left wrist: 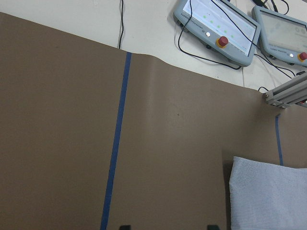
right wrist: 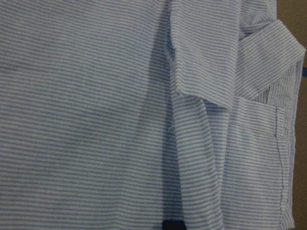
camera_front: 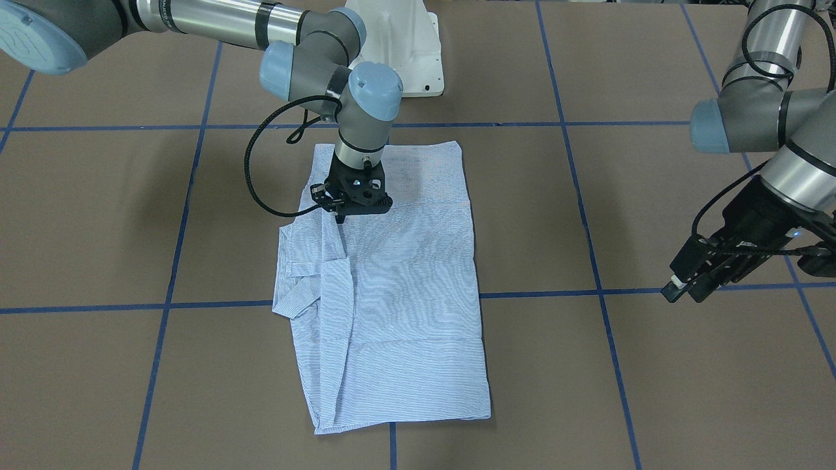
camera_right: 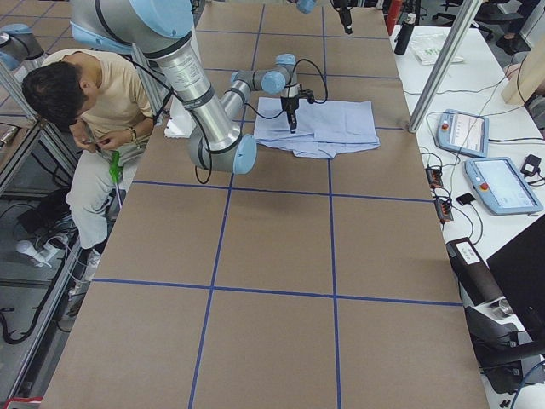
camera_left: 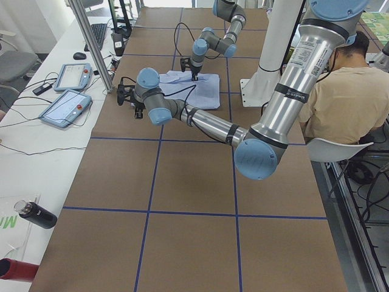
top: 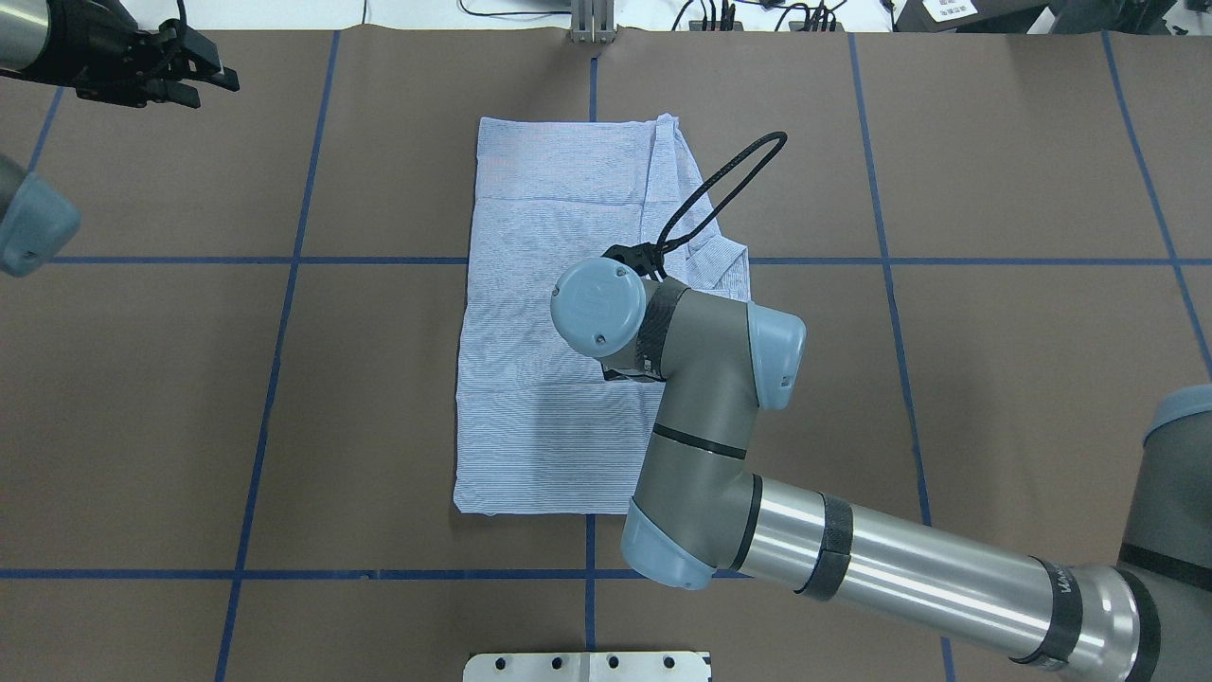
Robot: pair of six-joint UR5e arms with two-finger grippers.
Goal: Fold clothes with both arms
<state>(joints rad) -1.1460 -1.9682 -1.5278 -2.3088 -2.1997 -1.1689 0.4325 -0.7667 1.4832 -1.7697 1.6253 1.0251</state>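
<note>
Striped blue-and-white shirt (camera_front: 405, 274) may bunch if the clenched black right gripper (camera_front: 339, 220) drags its folded sleeve (camera_front: 313, 281), black left gripper (camera_front: 682, 288) spread idle.

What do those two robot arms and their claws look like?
Both the right arm and left arm are silver tubes ringed with black bands, joined by grey elbows with rounded light-blue caps. Each ends in a black two-fingered claw, right claw and left claw, with a black cable looping alongside.
</note>
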